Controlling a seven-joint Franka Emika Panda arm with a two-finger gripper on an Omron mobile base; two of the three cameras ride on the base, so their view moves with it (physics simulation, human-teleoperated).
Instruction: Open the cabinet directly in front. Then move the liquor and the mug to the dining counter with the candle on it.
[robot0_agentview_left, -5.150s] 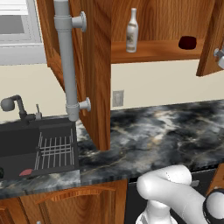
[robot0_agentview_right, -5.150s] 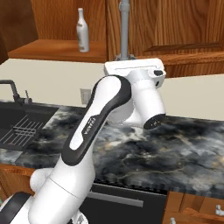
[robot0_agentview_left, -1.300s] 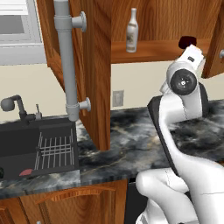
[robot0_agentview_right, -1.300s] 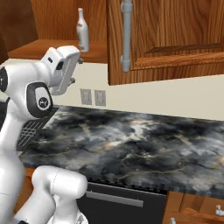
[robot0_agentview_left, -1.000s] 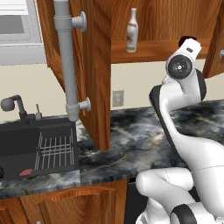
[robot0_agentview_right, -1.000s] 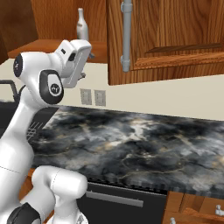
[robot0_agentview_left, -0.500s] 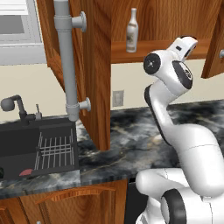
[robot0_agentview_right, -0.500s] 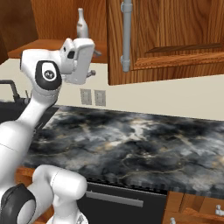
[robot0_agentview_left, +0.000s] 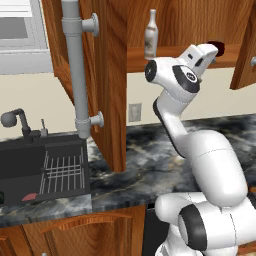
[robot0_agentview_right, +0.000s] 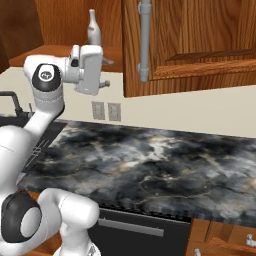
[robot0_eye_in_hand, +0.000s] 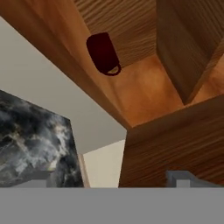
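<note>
- With the left door of the reddish-brown wall cabinet (robot0_agentview_left: 112, 75) swung wide and the right one partly open, its lower shelf stands exposed for the arm to reach.
- The gripper (robot0_agentview_left: 212, 52) is raised to shelf height, its jaws spread wide and empty, aimed at the inner side of the right door; the hand view puts the mug ahead and apart from the fingertips, so the grasp is judged not yet made.
- The mug is squat, glossy and rounded, standing on the shelf's smooth wood to the right of the liquor (robot0_agentview_left: 151, 34), and well apart from it.
- The liquor is a slim, pale, long-necked glass bottle, upright farther left on the same shelf, untouched.
- The doors carry long grey bar handles (robot0_agentview_left: 75, 67), cylindrical and matte, on short round mounts.
- Below, a black-and-grey marbled counter (robot0_agentview_right: 165, 165) runs wall to wall, polished and veined, with a dark sink (robot0_agentview_left: 42, 162) and its wire rack at the far left.
- Both objects are judged still to be carried to the dining counter.
</note>
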